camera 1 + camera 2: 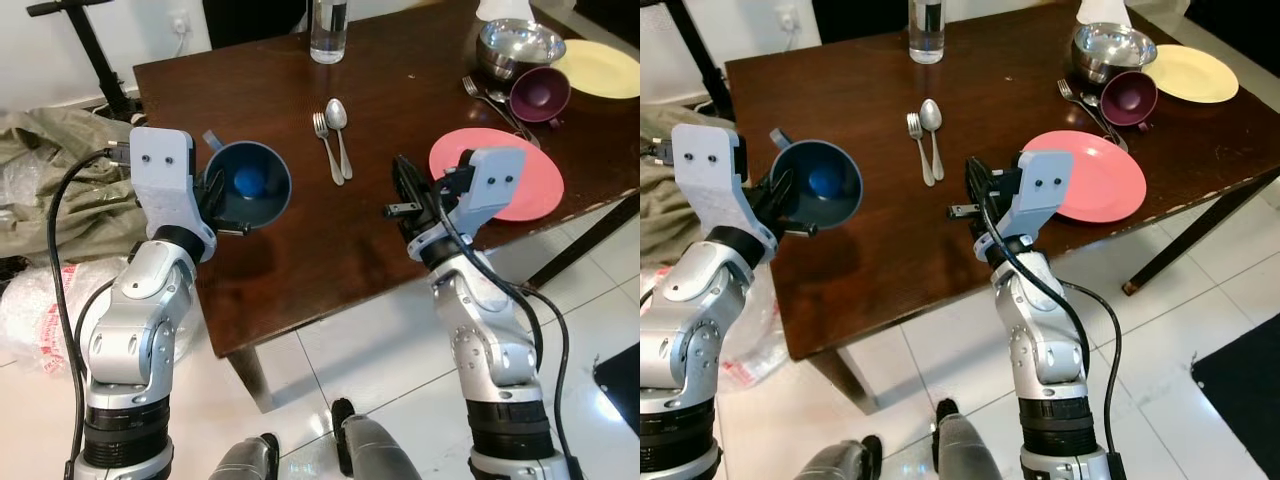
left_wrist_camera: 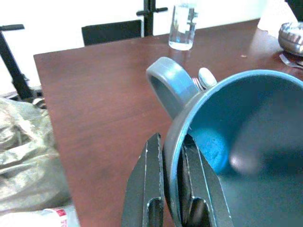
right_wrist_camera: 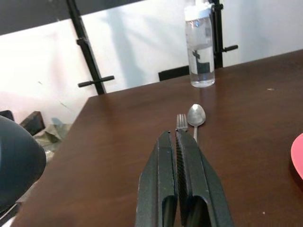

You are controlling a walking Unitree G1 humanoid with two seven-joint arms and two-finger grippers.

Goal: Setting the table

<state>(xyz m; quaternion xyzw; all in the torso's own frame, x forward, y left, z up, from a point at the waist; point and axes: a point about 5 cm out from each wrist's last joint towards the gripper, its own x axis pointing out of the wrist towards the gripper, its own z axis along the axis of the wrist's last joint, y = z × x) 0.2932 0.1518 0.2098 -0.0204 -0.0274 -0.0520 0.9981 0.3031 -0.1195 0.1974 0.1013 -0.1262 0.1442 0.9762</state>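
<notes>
I have the left gripper (image 1: 222, 190) raised over the near left corner of the dark wooden tabletop (image 1: 270, 90), its fingers (image 2: 154, 189) pinched on the rim of a blue mug (image 1: 248, 185), one finger outside the wall and one inside; the mug is held off the surface, tipped so its mouth faces the head camera, its handle toward the far side; my right gripper (image 1: 408, 190) hovers over the near edge of the tabletop, just left of the pink plate (image 1: 520, 175), its fingers pressed together with nothing between them; beyond it, near the middle of the tabletop, a fork (image 1: 327, 145) and a spoon (image 1: 339, 128) lie side by side, the fork on the left; a clear water bottle (image 1: 328, 28) stands at the far edge; at the far right I see a steel bowl (image 1: 518, 45), a purple mug (image 1: 540, 95) tipped on its side just near of it, a yellow plate (image 1: 600, 68) to the right, and more cutlery (image 1: 485, 95) lying left of the purple mug; crumpled cloth and plastic (image 1: 40, 170) lie on the floor to the left of the table.
</notes>
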